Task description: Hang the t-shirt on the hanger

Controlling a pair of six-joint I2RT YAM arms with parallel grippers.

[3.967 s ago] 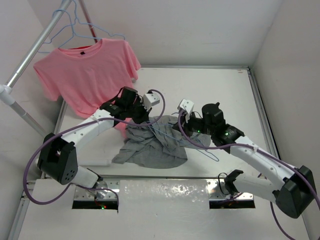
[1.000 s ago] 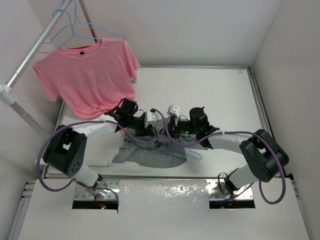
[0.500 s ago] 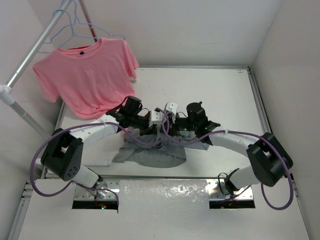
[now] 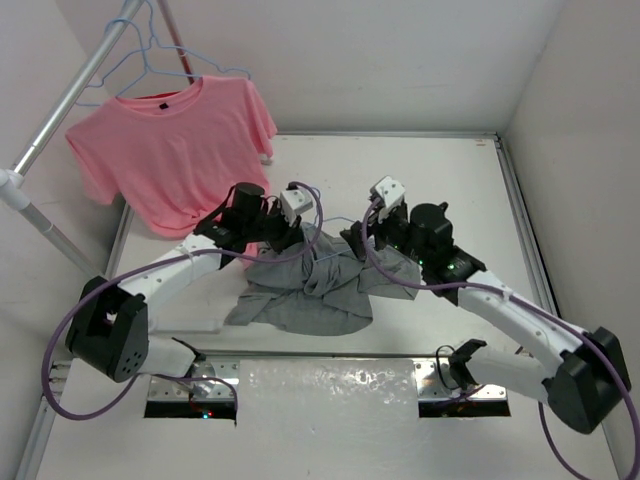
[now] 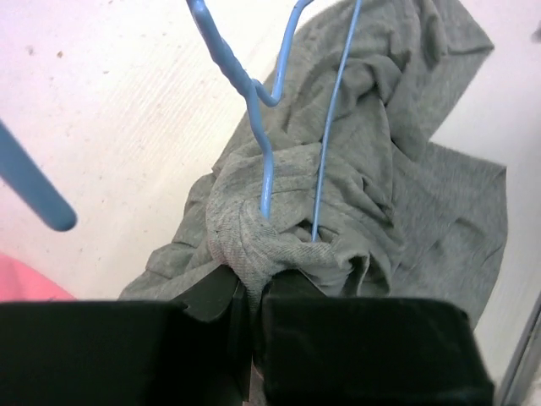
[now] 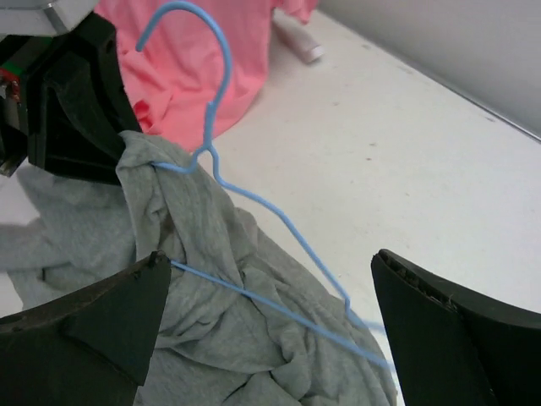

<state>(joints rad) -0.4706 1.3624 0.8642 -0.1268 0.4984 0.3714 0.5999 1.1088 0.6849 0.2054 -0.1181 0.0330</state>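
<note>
Now, my left claw (image 5: 254, 292): clamped on a t-shirt (image 5: 397, 194) fold.
My right claw (image 6: 270, 266): spread wide, empty.
Hanger (image 5: 222, 49): poked into t-shirt.

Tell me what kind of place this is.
Probably a robotics lab test cell for laundry tasks: a white-walled table with two robot arms mounted at its near edge, and a metal clothes rail with a pink t-shirt hanging from it.
</note>
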